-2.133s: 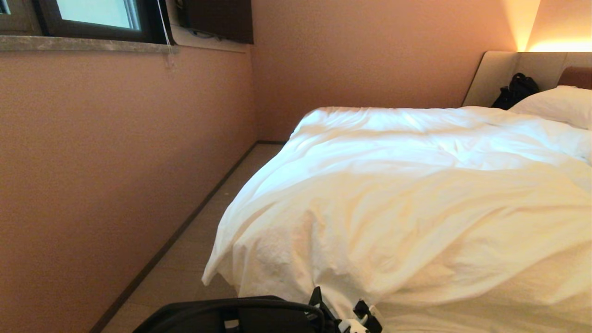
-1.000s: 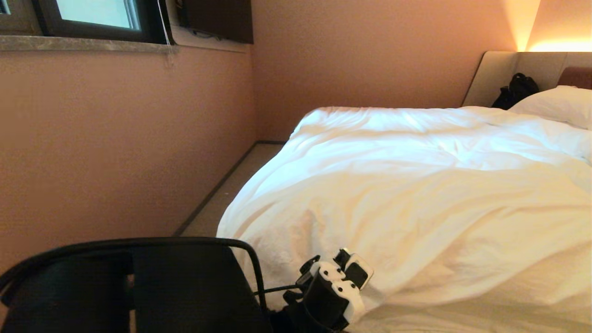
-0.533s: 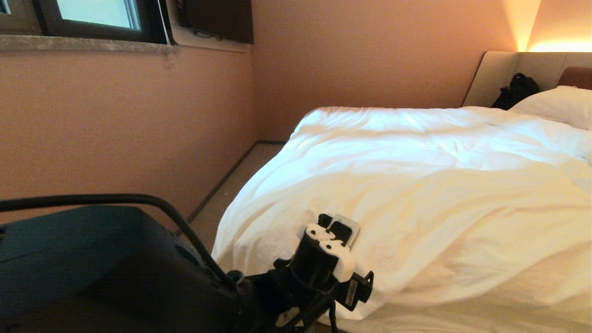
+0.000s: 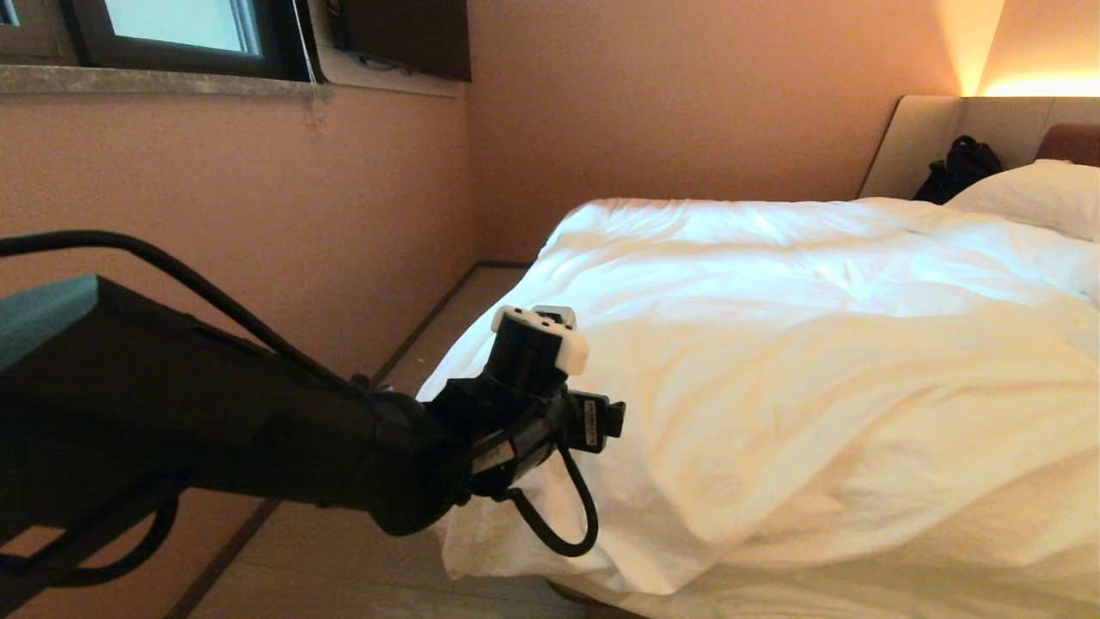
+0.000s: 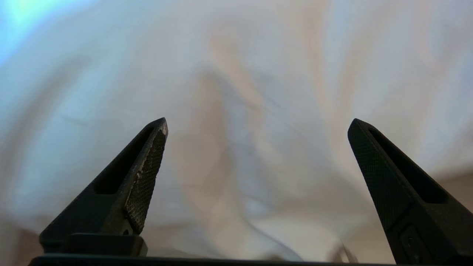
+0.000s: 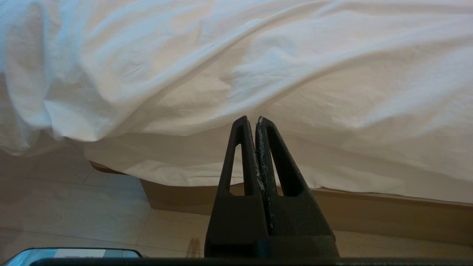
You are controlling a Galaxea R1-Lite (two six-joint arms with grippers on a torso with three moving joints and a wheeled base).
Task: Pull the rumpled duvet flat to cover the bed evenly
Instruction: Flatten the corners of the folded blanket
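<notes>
The white duvet [image 4: 773,361] lies creased over the bed, and its near left corner [image 4: 481,559] hangs over the foot. My left gripper [image 5: 257,123] is open, with nothing between its fingers and blurred duvet cloth [image 5: 236,74] just ahead. In the head view its wrist [image 4: 537,340] is raised at the duvet's left side edge and points toward the bed. My right gripper [image 6: 255,118] is shut and empty. It sits low before the bed's tan wooden base [image 6: 369,214], under the duvet's overhang [image 6: 258,55], and is outside the head view.
A pink wall [image 4: 215,241] runs close along the bed's left side, leaving a narrow floor strip [image 4: 430,327]. A pillow [image 4: 1031,193] and a black bag [image 4: 958,168] lie by the beige headboard [image 4: 919,137]. A thinner sheet [image 6: 332,162] shows under the duvet.
My left arm has risen from the bottom of the head view, at the duvet's near corner, up and leftward to the duvet's left edge. The corner hangs as before. The right gripper is unmoved.
</notes>
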